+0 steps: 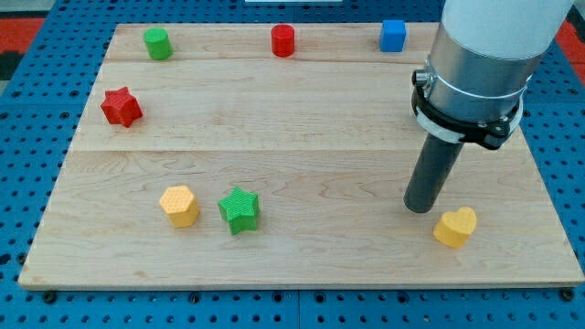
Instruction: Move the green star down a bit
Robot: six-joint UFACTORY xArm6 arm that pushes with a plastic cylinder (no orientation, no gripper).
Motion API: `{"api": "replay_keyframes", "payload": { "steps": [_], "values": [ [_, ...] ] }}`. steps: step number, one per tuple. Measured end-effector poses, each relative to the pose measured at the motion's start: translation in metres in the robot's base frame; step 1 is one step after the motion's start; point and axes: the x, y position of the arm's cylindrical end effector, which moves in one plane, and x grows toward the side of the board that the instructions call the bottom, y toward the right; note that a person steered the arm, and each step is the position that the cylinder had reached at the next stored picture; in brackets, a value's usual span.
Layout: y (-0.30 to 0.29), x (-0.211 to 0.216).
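In the camera view, the green star [239,210] lies on the wooden surface [302,137] near the view's bottom, just beside a yellow hexagonal block [179,206] on its left. My tip [420,208], a plain rod that grasps nothing, stands well apart at the view's right, near a yellow heart [455,228]. A red star [121,107] lies at the left; a green cylinder [158,43], a red cylinder [283,40] and a blue cube [393,35] line the top.

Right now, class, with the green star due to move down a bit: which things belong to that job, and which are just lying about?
Job:
green star block
my tip

Lying about:
yellow hexagonal block
yellow heart block
red star block
green cylinder block
red cylinder block
blue cube block
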Motion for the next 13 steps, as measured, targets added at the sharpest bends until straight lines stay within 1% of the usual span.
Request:
{"api": "replay_keyframes", "payload": {
  "steps": [1,2,3,4,5,7,9,10,11,13],
  "values": [
    [-0.04,0.0],
    [-0.107,-0.015],
    [-0.157,-0.029],
    [-0.175,-0.044],
    [-0.156,-0.032],
    [-0.184,-0.011],
    [-0.192,-0.009],
    [-0.205,-0.008],
    [-0.227,0.001],
    [-0.246,0.016]
  ]
}}
